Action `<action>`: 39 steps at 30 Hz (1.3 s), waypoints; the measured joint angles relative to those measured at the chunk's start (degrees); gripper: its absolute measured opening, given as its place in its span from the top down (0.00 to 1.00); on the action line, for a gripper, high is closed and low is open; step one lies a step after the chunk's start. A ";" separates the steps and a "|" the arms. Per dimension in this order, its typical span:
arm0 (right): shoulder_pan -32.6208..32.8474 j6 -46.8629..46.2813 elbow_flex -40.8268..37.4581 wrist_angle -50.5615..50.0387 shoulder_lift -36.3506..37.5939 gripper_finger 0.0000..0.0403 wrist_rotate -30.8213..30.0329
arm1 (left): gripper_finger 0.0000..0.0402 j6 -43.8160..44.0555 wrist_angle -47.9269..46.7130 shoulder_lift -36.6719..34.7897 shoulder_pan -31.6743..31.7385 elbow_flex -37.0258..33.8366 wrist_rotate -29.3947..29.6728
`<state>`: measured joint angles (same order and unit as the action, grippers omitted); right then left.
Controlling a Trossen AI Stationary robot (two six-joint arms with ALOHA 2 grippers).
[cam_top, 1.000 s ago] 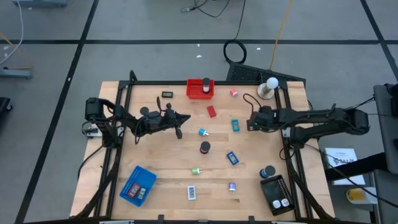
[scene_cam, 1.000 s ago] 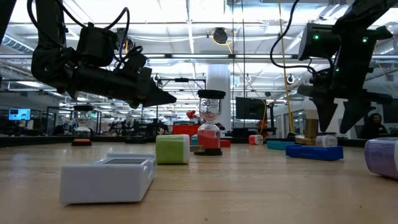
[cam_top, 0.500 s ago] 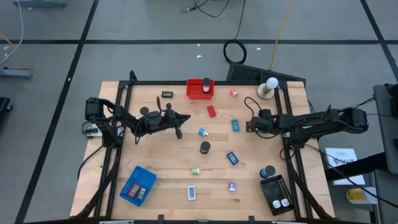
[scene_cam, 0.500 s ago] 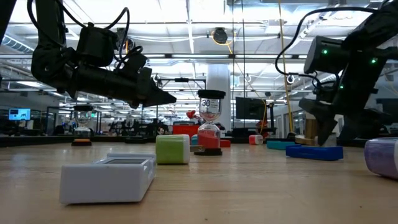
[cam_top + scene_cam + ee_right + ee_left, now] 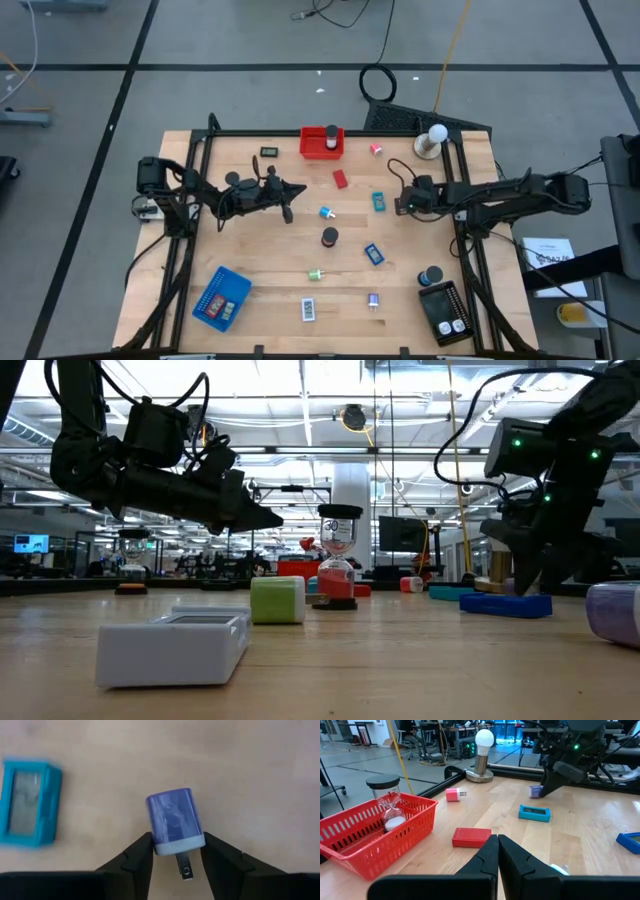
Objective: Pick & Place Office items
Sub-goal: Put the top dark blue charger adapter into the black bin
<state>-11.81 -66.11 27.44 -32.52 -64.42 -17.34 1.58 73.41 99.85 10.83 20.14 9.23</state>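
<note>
My right gripper is low over the table's right half, fingers pointing down, shut on a purple plug with a white pronged end. A teal block lies just left of it on the wood. My left gripper hangs shut and empty above the table's left centre. Other office items lie flat on the table: a red block, a blue block, a black cylinder, a green bit, a second purple piece and a white-labelled rectangle. My right gripper pinches the purple plug by its white pronged end, one fingertip on each side of it. The fingers come from above, pointing down. The plug lies flat with its purple body pointing away from the fingers; I cannot tell whether it still rests on the wood.
A red basket holding an hourglass stands at the far edge, a blue tray near the left front, a black tray at the right front. A white ball on a stand sits at the far right corner. Black frame rails run along both sides.
My right gripper has come down toward the table and shifted slightly toward the left, close beside the teal block. The left arm has kept still.
</note>
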 joint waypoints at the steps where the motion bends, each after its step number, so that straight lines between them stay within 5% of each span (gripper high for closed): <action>1: -0.85 1.38 1.33 -2.42 0.00 0.64 3.06 | 0.99 0.00 0.00 0.00 0.02 0.00 0.00; 8: -12.21 14.89 13.12 -21.91 -1.37 0.67 25.35 | 0.99 -0.07 0.07 0.00 0.11 0.00 0.23; 13: -17.84 23.14 17.60 -35.94 -8.07 0.67 29.77 | 0.99 0.01 0.10 0.00 0.92 0.00 0.34; 18: -19.36 30.87 18.17 -37.82 -16.66 0.66 35.64 | 0.99 0.04 0.17 0.00 1.14 0.00 0.35; 25: -19.37 36.24 18.15 -37.83 -23.53 0.64 36.81 | 0.99 0.13 0.20 0.00 1.16 0.00 0.34; 39: -19.33 37.27 20.59 -37.56 -22.93 0.47 31.57 | 0.99 0.17 0.17 0.00 1.16 0.00 0.35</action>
<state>-31.14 -28.84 48.02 -70.08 -87.35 14.23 1.76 73.58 99.85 11.99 20.14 9.58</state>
